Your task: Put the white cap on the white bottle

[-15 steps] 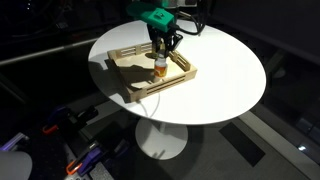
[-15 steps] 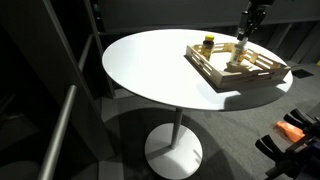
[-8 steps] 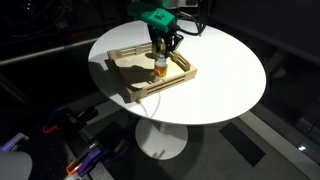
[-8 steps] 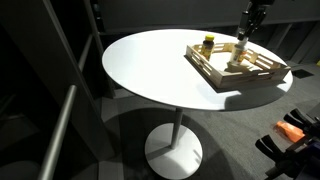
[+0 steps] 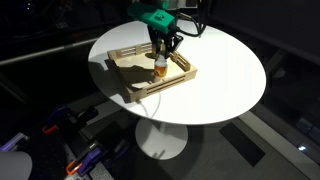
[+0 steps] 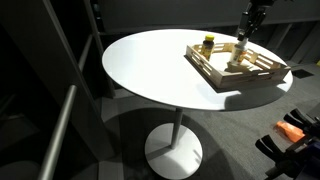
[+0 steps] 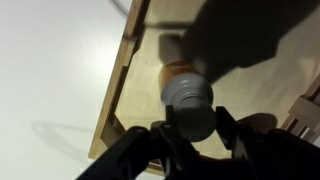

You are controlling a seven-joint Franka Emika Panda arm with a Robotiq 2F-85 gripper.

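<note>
The white bottle [image 5: 159, 69] with its orange-brown label stands upright in a wooden tray [image 5: 150, 86] on the round white table; it also shows in an exterior view [image 6: 238, 60]. My gripper [image 5: 161, 54] hangs straight over it, also seen from the other side [image 6: 241, 43]. In the wrist view the bottle's label [image 7: 178, 72] shows beyond its round top. The white cap [image 7: 192, 112] sits between my two fingers [image 7: 193, 126], right over the bottle's top. The fingers press on the cap's sides. I cannot tell whether the cap rests on the bottle.
A dark bottle with a yellow cap [image 6: 208, 43] stands in the tray's other end. The tray's wooden rail [image 7: 115, 85] runs close beside the white bottle. The table's rim [image 5: 235, 100] is near the tray. Orange-handled tools [image 6: 292, 128] are clamped to the edge of another surface.
</note>
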